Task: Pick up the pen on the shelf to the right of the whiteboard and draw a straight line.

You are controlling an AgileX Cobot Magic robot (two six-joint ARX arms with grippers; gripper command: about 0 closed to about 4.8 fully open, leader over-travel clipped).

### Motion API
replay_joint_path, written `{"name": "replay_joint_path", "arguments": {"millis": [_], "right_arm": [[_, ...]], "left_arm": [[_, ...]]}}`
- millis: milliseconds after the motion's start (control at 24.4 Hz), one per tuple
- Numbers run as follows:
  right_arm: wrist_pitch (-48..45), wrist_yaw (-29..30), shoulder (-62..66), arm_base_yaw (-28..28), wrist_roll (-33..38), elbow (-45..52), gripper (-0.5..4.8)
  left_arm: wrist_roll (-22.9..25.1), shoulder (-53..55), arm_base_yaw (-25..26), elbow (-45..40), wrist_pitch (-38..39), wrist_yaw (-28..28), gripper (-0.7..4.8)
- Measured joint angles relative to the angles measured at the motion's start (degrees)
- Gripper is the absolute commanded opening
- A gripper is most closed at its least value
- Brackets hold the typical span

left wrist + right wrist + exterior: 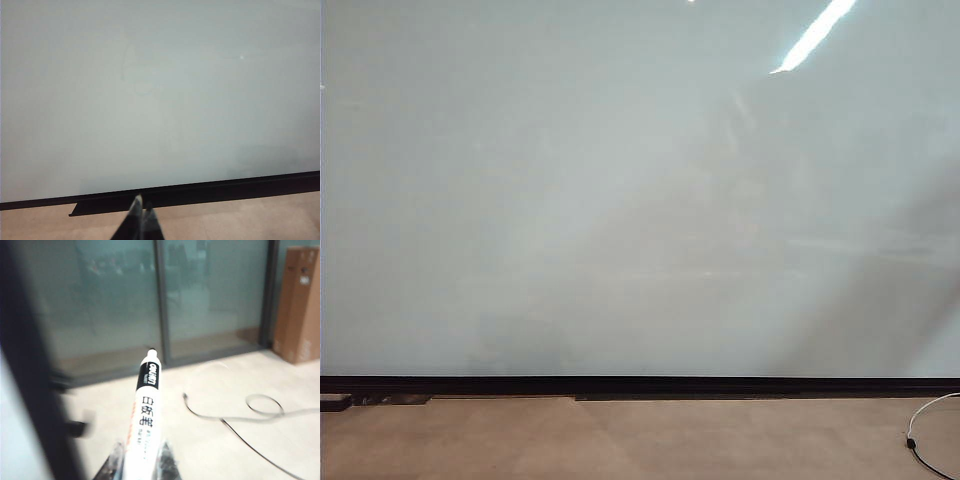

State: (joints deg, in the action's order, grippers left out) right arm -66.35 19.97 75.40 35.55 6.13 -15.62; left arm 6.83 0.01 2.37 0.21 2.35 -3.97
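The whiteboard fills the exterior view, glossy pale grey with a black strip along its lower edge; no drawn stroke shows on it and neither arm appears there. In the left wrist view the same board stands ahead, and my left gripper points at its black lower edge with both fingertips pressed together, holding nothing. In the right wrist view my right gripper is shut on the pen, a white barrel with a dark band and dark tip sticking out beyond the fingers, aimed across the floor toward glass panels.
A short black ledge hangs under the board's strip. A white cable lies on the beige floor at the right. Loose cables, a brown cardboard box and glass wall panels lie beyond the pen.
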Motion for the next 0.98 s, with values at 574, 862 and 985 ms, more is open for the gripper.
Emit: {"name": "replay_joint_path", "arguments": {"millis": [574, 862, 985], "right_arm": [[39.87, -12.48, -34.21, -27.58, -4.90, 3.52, -0.09], [38.66, -17.92, -25.94, -46.49, -4.98, 3.52, -0.09], [31.80, -21.18, -19.19, -56.65, -5.01, 3.52, -0.09]], "left_arm": [[0.00, 0.00, 0.00, 0.00, 0.02, -0.02, -0.05], [0.00, 0.00, 0.00, 0.00, 0.02, 0.00, -0.05], [0.00, 0.00, 0.00, 0.00, 0.00, 0.00, -0.05]]}}
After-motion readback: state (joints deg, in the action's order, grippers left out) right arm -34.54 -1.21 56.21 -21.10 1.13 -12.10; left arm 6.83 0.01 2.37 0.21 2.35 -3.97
